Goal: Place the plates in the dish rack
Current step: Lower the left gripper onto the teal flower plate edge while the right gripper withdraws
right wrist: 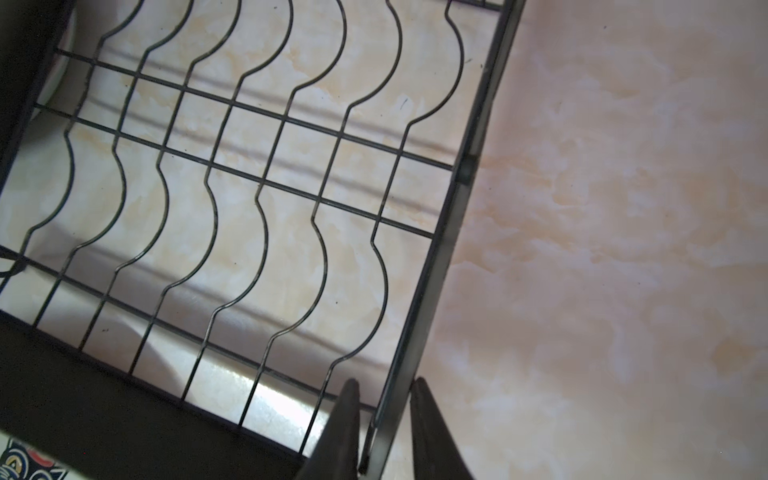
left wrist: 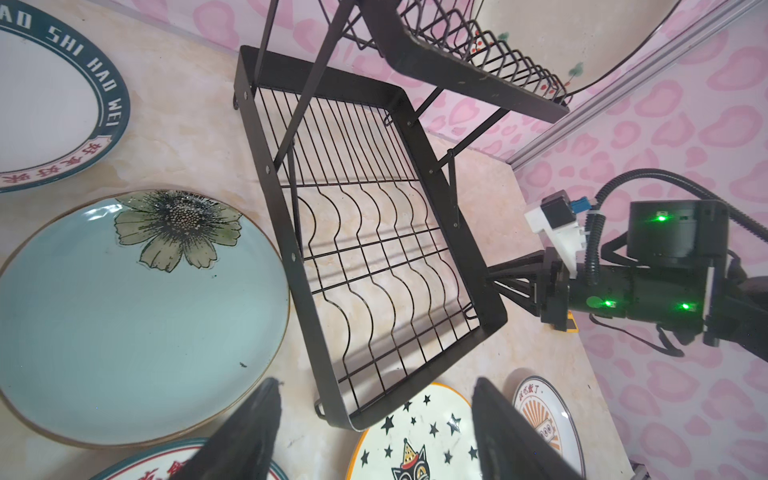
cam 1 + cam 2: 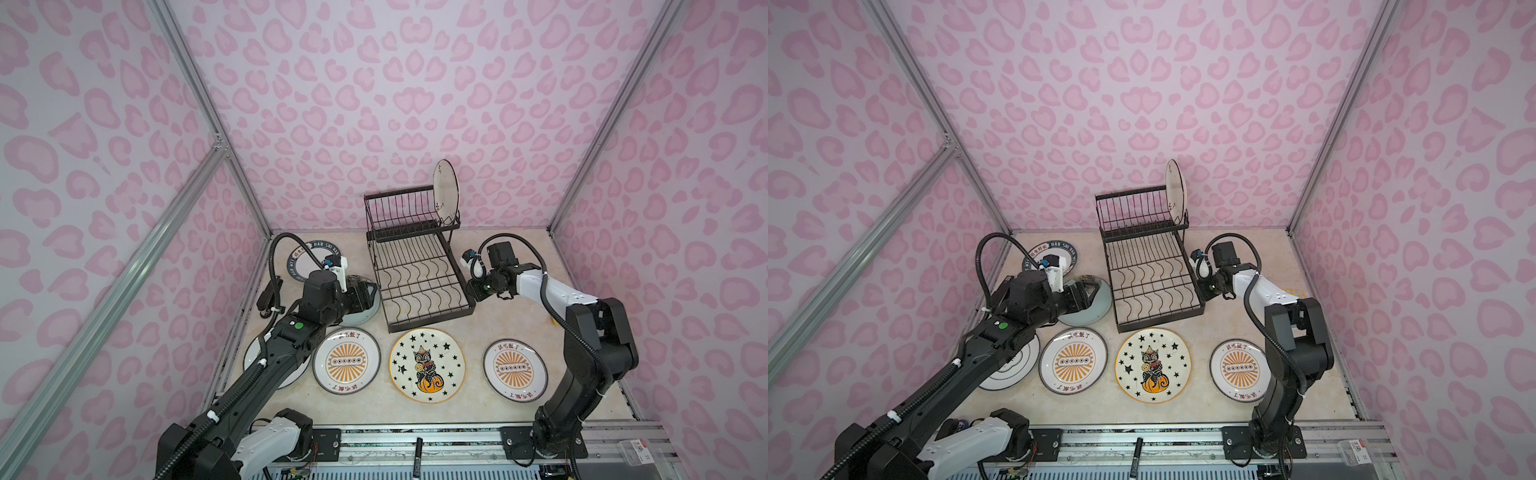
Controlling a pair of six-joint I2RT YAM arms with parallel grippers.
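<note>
Right jaws loosely straddle dish rack rim.

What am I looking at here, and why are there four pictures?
Two robot arms with pincer-like grippers work at a table. Two pictures look down from overhead, nearly identical; the remaining two come from cameras on each arm's wrist. A black wire dish rack stands toward the back, with one white plate upright in its upper tier. Six more plates lie flat on the table. The left gripper hangs open above the teal plate, holding nothing. The right gripper has its jaws slightly apart either side of the rack's side rim.
</note>
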